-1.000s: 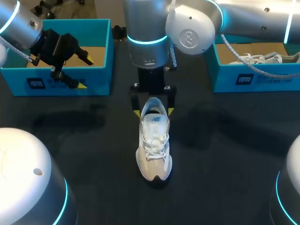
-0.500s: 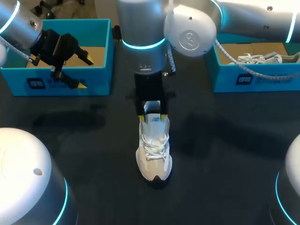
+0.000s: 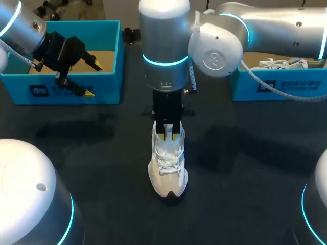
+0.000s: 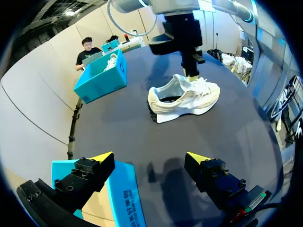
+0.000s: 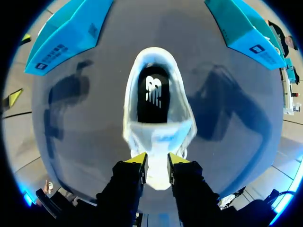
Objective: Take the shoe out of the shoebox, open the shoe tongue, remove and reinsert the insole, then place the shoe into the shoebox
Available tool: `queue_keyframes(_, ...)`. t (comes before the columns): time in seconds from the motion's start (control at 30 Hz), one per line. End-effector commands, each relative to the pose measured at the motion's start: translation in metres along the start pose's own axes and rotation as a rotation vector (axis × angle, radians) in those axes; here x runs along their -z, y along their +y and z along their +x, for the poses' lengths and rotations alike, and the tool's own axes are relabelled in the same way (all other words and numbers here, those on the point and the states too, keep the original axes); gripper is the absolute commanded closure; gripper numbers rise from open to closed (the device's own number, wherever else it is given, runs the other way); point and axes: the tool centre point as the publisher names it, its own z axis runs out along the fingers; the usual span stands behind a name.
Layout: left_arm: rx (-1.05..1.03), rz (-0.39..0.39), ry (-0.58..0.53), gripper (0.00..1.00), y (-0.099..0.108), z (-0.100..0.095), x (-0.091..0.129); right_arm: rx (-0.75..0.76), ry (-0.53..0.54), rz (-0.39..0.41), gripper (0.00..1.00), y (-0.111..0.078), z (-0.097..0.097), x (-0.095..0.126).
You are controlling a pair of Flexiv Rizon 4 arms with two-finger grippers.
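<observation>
We see the white shoe (image 3: 167,166) standing upright on the dark table (image 3: 245,168), about midway between the two teal shoeboxes, toe toward the near edge and heel toward the far side. Our right arm comes in from the right and reaches to the middle. Its right gripper (image 3: 168,135) points straight down over the shoe's opening, its yellow-tipped fingers drawn close together with the top of the tongue (image 5: 158,135) pinched between them. In the right wrist view the dark insole (image 5: 154,92) lies inside the shoe. Our left gripper (image 3: 93,77) hangs at the far left over the front wall of the left shoebox (image 3: 110,87), fingers spread wide and holding nothing. The right shoebox (image 3: 286,84) sits at the far right with another pale shoe (image 3: 278,64) in it.
</observation>
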Motion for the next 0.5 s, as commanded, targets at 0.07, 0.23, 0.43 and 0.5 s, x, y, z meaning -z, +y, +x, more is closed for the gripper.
queue_keyframes(0.07,0.000,-0.004,0.000,0.00,0.000,0.001,0.001,0.011,0.005,0.019,0.82,0.018,-0.002,-0.016)
queue_keyframes(0.23,0.000,-0.004,0.000,0.00,0.000,0.001,0.001,0.020,-0.014,-0.004,0.76,0.020,-0.002,-0.010)
queue_keyframes(0.43,0.000,-0.004,0.000,0.00,0.000,0.001,0.001,0.024,-0.035,-0.054,0.70,0.019,-0.004,0.005)
queue_keyframes(0.5,0.000,-0.004,0.000,0.00,0.000,0.001,0.001,0.034,-0.032,-0.055,0.71,0.024,-0.004,-0.002)
